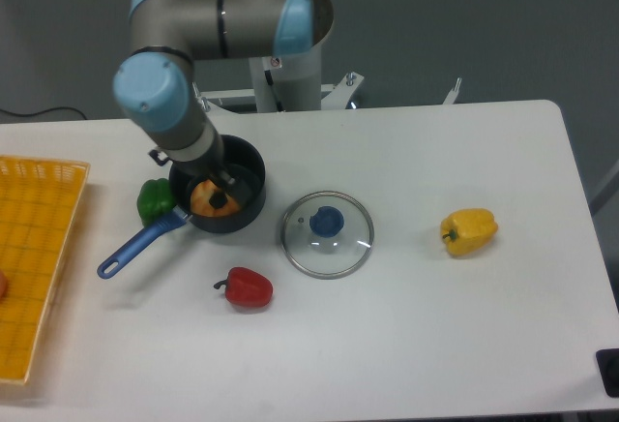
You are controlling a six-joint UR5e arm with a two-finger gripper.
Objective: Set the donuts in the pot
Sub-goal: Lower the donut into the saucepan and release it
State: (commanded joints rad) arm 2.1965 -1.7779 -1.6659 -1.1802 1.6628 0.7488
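Orange-brown and cream, the donut (213,199) is lying flat inside the pot (248,165), left of centre in the frame, with its ring face turned up. The pot is sitting on the white table (435,325), its long blue handle running down and to the left toward the lower-left part of the picture. The gripper (224,185) is reaching down into the pot from the upper left, its dark fingertips hanging right over the donut; whether the fingers are spread or pinching the donut cannot be told, since the wrist is covering most of them. The grey arm with its pale blue joints is filling the upper left of the frame above the pot. A green pepper (153,200) is sitting just beside the pot's left wall, touching or nearly touching the handle root. A red pepper (248,288) is lying below the pot, apart from it. A glass lid (327,233) with a blue knob is resting flat on the table just right of the pot. A yellow pepper (468,231) is lying well apart at the right. A yellow basket (34,257) is occupying the left edge of the frame.
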